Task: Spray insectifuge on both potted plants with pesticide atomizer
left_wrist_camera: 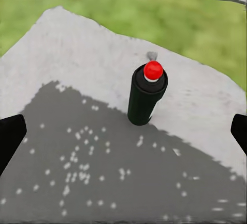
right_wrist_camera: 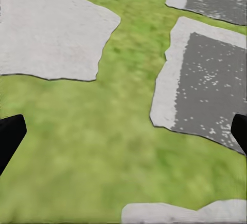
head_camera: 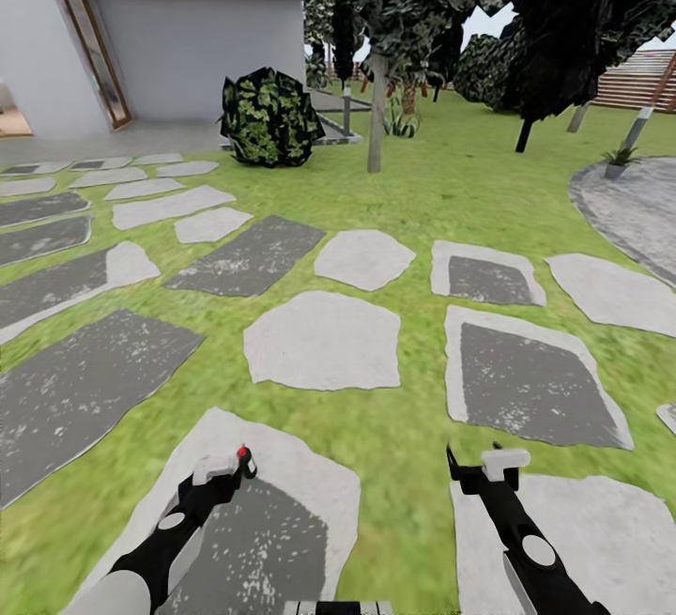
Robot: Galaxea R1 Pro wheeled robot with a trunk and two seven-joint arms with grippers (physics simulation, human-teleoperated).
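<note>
I am over the stepping stones of the garden. The pesticide atomizer is in view. Low in the head view my left gripper hangs over a pale stone. Its dark fingers stand wide apart at the wrist view's edges, so the left gripper is open. Between them, touching neither, rises a short dark cylinder with a red round top; it is the pesticide atomizer. My right gripper is open over grass, holding nothing.
Grey and pale stepping stones spread across the lawn. A white house and a dark bush stand far left. Tree trunks rise ahead. A round stone patio lies right, with a small potted green plant on its edge.
</note>
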